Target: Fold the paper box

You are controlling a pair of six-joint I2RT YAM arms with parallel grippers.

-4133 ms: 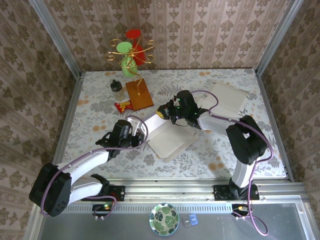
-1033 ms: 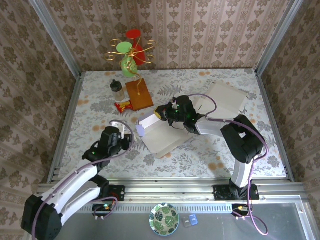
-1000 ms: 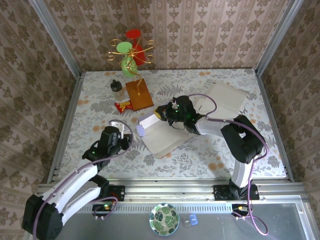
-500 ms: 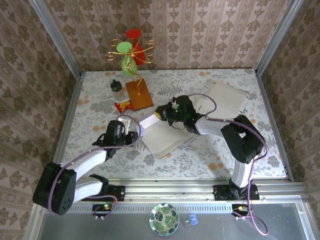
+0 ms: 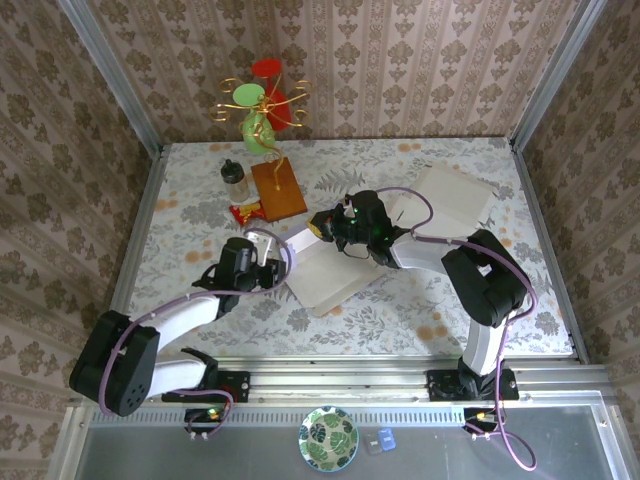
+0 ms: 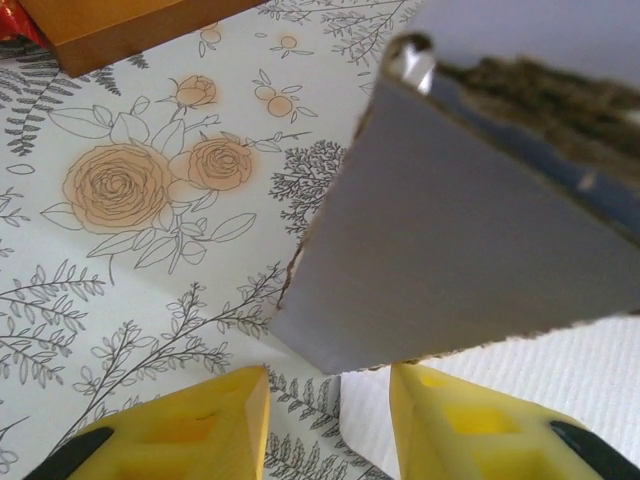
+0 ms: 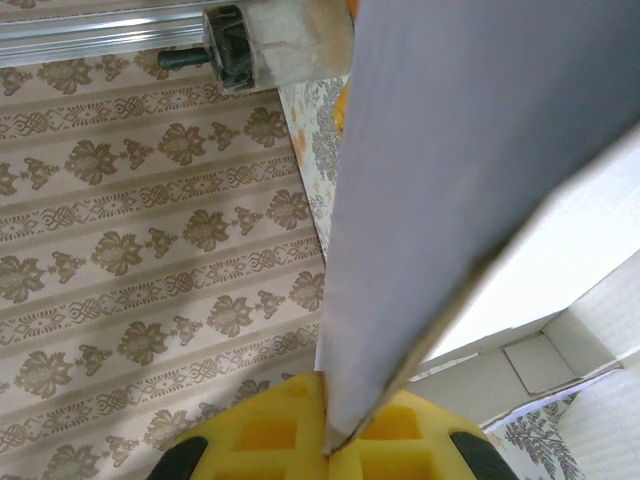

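- the paper box (image 5: 335, 282) lies partly unfolded at the middle of the flowered table (image 5: 195, 215), its white base flat on the surface.
- the right gripper (image 5: 322, 229) sits at the box's 12 o'clock edge, clenched on a raised grey flap (image 7: 440, 180). in the right wrist view the flap's edge runs down into the seam between the yellow fingers (image 7: 250, 435).
- the left gripper (image 5: 278, 262) is at the box's 9 o'clock side, released. in the left wrist view its fingers (image 6: 170, 430) stand apart with the table showing between them, and a flap corner hangs just ahead of the gap, pinched by neither.
- a wooden board (image 5: 277, 188) lies at 11 o'clock from the box, apart from it.
- a second flat cardboard sheet (image 5: 455, 198) lies at 2 o'clock.
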